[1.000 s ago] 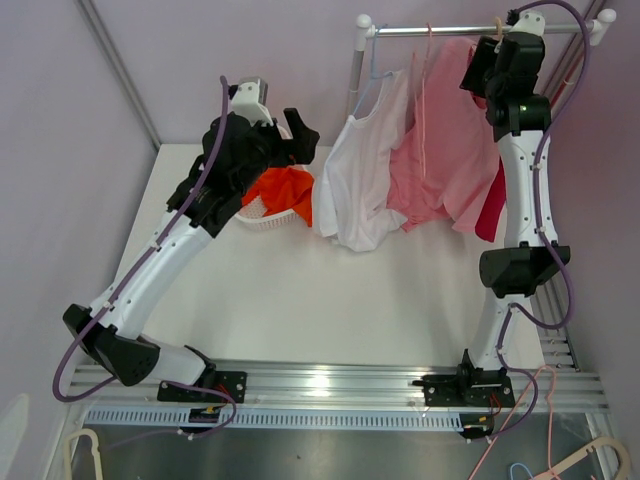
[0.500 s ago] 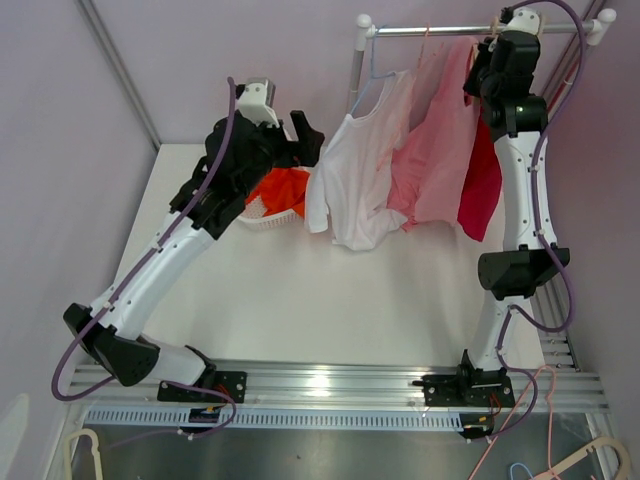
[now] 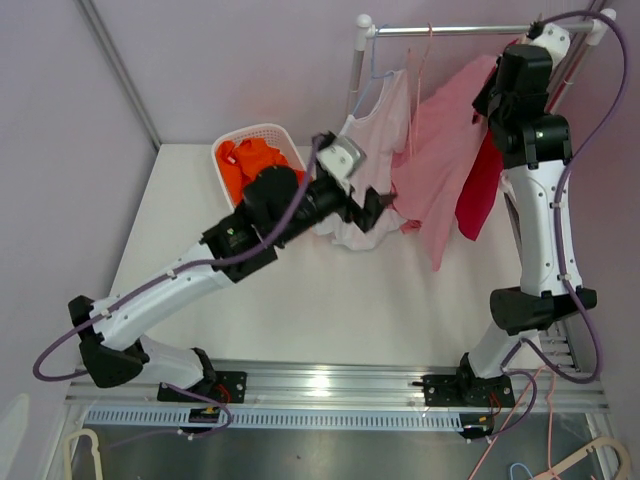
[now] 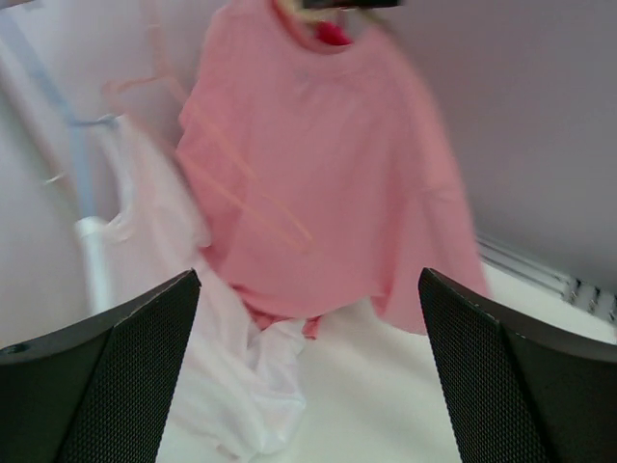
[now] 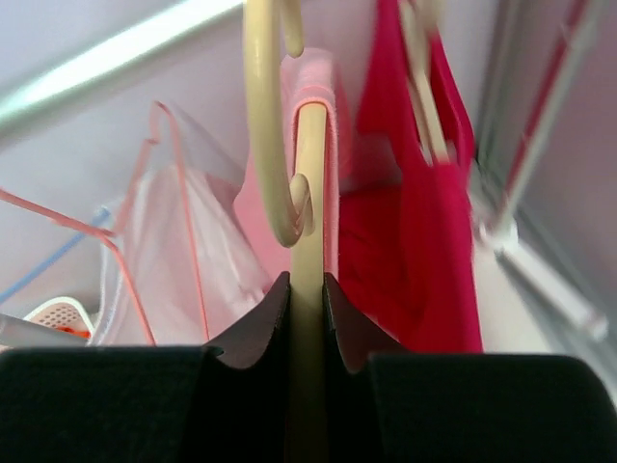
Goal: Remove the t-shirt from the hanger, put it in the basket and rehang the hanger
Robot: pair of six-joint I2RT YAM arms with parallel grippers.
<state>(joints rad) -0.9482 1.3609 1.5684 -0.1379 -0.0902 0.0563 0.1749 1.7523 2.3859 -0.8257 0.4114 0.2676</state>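
My right fingers (image 5: 255, 333) pinch the cream hanger (image 5: 310, 164) just below its hook, near the rail (image 3: 450, 30). The pink t-shirt (image 3: 440, 150) hangs on that hanger. My left fingers (image 4: 116, 386) are spread wide, facing the t-shirt above the tabletop (image 3: 300, 290).

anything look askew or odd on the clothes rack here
Yes. The pink t-shirt hangs slanted, its hem off toward the white shirt, with the right gripper shut on its cream hanger near the top. The white shirt droops low, its hem bunched on the table.
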